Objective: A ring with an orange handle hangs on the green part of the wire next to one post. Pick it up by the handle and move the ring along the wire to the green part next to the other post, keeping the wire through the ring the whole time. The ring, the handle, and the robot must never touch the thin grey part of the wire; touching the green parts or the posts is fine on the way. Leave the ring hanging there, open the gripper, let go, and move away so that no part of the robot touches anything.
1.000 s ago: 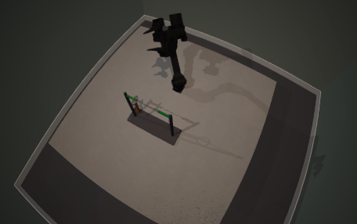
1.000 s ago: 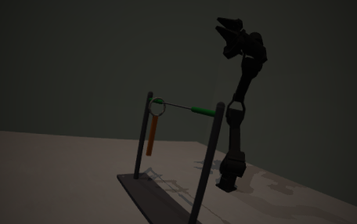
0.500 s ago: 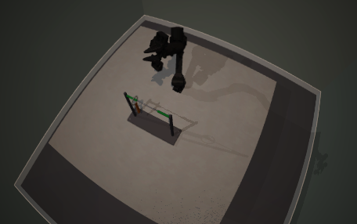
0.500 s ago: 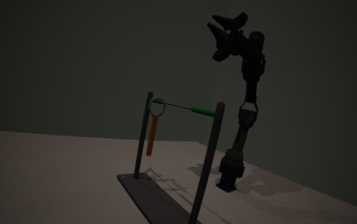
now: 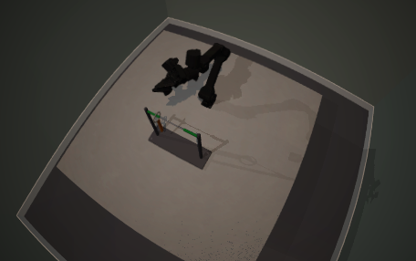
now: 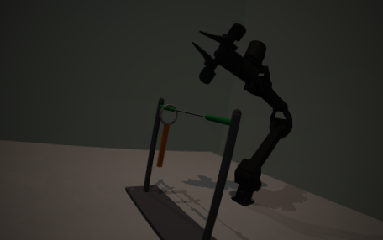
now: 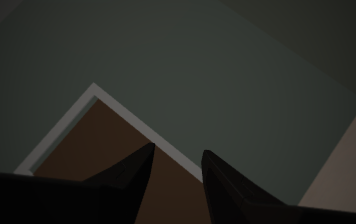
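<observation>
The ring (image 6: 177, 115) hangs around the green part (image 6: 171, 109) (image 5: 151, 113) beside the far-left post (image 6: 153, 151) (image 5: 151, 122). Its orange handle (image 5: 160, 125) (image 6: 163, 147) points down, tilted slightly. The thin grey wire (image 6: 190, 113) leads to the other green part (image 5: 191, 132) (image 6: 218, 120) at the second post (image 5: 200, 147) (image 6: 222, 176). My gripper (image 5: 157, 90) (image 6: 196, 37) (image 7: 178, 152) is partly open and empty. It is in the air above the height of the wire, apart from the ring and handle. The wrist view shows neither ring nor wire.
The posts stand on a dark base plate (image 5: 180, 151) (image 6: 157, 214). My arm's base (image 5: 207, 98) (image 6: 243, 198) stands behind the wire frame in the exterior view. Shadows of the arm and frame lie on the pale surface. A brown panel (image 7: 95, 145) with a pale border shows in the wrist view.
</observation>
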Available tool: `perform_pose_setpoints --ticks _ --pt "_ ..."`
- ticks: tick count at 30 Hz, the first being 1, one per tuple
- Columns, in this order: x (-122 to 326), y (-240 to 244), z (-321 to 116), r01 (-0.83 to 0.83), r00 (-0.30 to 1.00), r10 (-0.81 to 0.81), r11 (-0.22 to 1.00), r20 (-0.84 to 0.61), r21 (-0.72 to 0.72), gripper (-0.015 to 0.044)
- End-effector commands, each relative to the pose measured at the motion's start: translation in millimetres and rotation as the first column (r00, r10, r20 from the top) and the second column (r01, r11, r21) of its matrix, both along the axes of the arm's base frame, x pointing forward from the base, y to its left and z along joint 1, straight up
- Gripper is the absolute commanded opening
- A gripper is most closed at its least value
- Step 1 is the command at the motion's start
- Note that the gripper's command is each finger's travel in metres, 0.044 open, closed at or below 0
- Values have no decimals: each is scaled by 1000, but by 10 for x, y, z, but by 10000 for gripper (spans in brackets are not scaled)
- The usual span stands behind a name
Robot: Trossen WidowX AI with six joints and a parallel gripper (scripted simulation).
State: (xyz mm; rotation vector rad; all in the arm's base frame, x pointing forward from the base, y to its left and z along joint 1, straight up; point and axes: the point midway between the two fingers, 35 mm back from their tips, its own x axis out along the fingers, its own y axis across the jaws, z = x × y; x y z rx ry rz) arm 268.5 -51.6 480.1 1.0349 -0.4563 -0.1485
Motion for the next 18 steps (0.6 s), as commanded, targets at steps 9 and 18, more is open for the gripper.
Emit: perform_pose_setpoints --ticks 9,18 --pt "255 -538 -804 22 967 -89 962 -239 -272 160" --pt "159 -1041 -1340 39 903 -194 926 -384 -375 160"
